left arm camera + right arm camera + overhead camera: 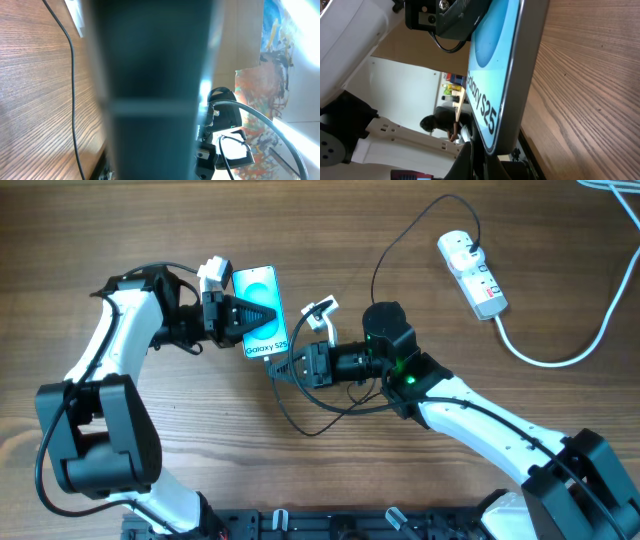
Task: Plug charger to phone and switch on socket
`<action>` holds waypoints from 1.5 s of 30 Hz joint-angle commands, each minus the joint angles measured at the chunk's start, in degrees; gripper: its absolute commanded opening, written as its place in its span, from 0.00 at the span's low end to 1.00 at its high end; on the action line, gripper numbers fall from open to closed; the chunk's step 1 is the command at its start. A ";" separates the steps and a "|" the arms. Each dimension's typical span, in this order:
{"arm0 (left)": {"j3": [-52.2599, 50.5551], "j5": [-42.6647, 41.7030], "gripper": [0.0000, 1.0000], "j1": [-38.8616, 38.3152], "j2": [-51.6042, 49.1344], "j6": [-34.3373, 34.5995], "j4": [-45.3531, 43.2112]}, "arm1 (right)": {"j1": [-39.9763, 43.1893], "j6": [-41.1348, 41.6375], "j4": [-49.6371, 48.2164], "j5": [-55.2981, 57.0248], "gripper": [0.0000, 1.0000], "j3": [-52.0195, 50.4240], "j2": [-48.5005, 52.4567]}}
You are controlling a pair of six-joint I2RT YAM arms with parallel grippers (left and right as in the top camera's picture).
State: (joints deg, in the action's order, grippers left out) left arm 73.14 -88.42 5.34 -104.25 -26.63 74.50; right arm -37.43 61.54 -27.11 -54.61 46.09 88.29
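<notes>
My left gripper is shut on the phone and holds it above the wooden table, teal screen up. The white "Galaxy S25" strip points toward my right gripper. That gripper is shut at the phone's lower end, and the black charger runs from its fingers in a loop to the white socket at the back right. The connector tip shows just past the fingers. In the right wrist view the phone stands at a slant just above my shut gripper. The phone fills the left wrist view as a dark blur.
A thick pale cable leaves the socket and curves off the right edge. The charger's slack lies on the table in front of the right arm. The black cable also crosses the wood in the left wrist view.
</notes>
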 commanded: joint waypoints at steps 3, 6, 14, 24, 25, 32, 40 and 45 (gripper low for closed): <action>1.29 -1.95 0.04 0.07 0.87 0.07 0.09 | 1.07 1.38 -0.48 2.12 0.04 -0.26 0.76; 1.29 -1.95 0.04 0.07 0.87 0.07 0.09 | 2.14 2.16 -0.48 2.10 0.04 -0.26 0.76; 1.29 -1.95 0.04 0.07 0.87 0.07 0.09 | 2.43 3.15 -0.55 2.78 0.04 -0.26 0.76; 1.29 -1.95 0.04 0.07 0.87 -0.13 0.09 | 2.62 4.96 -4.61 4.98 0.04 -0.26 0.76; 1.29 -1.95 0.04 0.07 0.87 -0.11 0.09 | 2.62 4.98 -4.61 6.34 0.04 -0.26 0.76; 1.29 -1.95 0.04 0.07 0.87 -0.11 0.07 | 2.29 5.60 -5.05 8.07 0.04 -0.26 0.76; 1.29 -1.92 0.04 0.07 0.87 -0.11 -0.17 | -0.28 6.01 -5.46 13.84 0.04 -0.26 0.76; 1.29 -1.92 0.04 0.07 0.87 -0.09 -0.13 | -1.64 5.97 -5.46 17.62 0.04 -0.26 0.76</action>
State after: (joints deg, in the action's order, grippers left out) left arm 73.91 -89.34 6.55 -104.25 -26.46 73.67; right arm -39.48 67.24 -31.40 -47.57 45.39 88.29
